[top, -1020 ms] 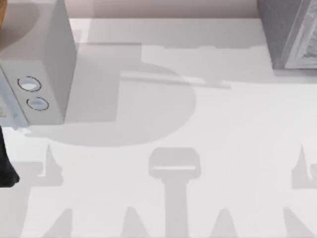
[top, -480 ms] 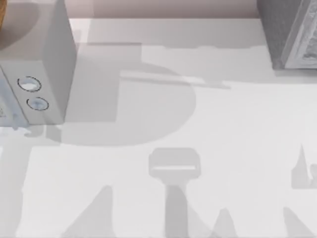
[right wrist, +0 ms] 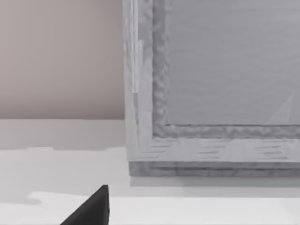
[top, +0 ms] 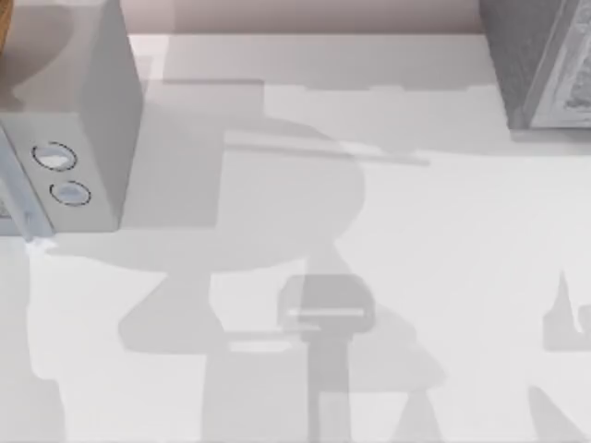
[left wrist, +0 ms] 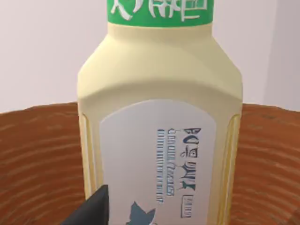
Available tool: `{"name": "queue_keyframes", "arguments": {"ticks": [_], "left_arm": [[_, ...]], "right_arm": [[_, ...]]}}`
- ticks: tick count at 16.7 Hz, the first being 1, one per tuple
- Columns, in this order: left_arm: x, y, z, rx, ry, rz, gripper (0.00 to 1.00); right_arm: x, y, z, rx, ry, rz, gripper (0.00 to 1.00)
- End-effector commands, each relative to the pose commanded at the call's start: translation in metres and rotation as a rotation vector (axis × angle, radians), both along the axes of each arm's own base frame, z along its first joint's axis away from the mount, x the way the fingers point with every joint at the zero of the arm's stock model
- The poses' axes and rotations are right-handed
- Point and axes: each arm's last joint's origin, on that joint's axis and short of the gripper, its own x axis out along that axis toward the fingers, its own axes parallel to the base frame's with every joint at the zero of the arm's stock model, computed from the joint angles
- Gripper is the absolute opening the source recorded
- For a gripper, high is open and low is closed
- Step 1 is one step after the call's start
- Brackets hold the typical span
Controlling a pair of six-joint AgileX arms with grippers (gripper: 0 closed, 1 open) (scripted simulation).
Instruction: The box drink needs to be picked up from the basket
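1. One dark fingertip [left wrist: 91,211] of the left gripper sat just in front of the box drink [left wrist: 159,117], a pale yellow carton with a green band and a white label; whether the fingers were apart or together could not be told.
2. The carton stood upright inside the brown woven basket [left wrist: 37,154].
3. A dark fingertip [right wrist: 91,211] of the right gripper hung over the white table [right wrist: 56,140], near a grey framed box [right wrist: 211,84]; its finger state could not be told.
4. From above, a grey box with two round dials [top: 69,138] stood at the table's left.

The top view looks straight down on the white counter [top: 416,231], catching a grey box with two dials [top: 69,138] at its left edge and another grey box [top: 540,65] at its far right. The left wrist camera sits very close to a pale yellow drink [left wrist: 159,122] inside a brown woven basket [left wrist: 37,150]. The right wrist camera faces that right-hand grey box [right wrist: 211,84] level and near.
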Motion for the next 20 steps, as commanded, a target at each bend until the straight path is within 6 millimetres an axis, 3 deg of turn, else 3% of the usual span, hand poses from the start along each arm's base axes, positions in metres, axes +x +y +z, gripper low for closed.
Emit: {"name": "queue_keyframes", "arguments": {"ticks": [3,6,12,20], "left_arm": [[0.027,0.017,0.0,0.0,0.001,0.001,1.0],[0.04,0.025,-0.002,-0.001,0.003,0.001,1.0],[0.041,0.024,0.002,0.004,-0.006,0.001,1.0],[0.08,0.025,-0.001,0.0,0.003,0.001,1.0]], "right_arm": [[0.0,0.0,0.0,0.0,0.0,0.0,1.0],[0.0,0.0,0.0,0.0,0.0,0.0,1.0],[0.0,0.0,0.0,0.0,0.0,0.0,1.0],[0.0,0.0,0.0,0.0,0.0,0.0,1.0]]}}
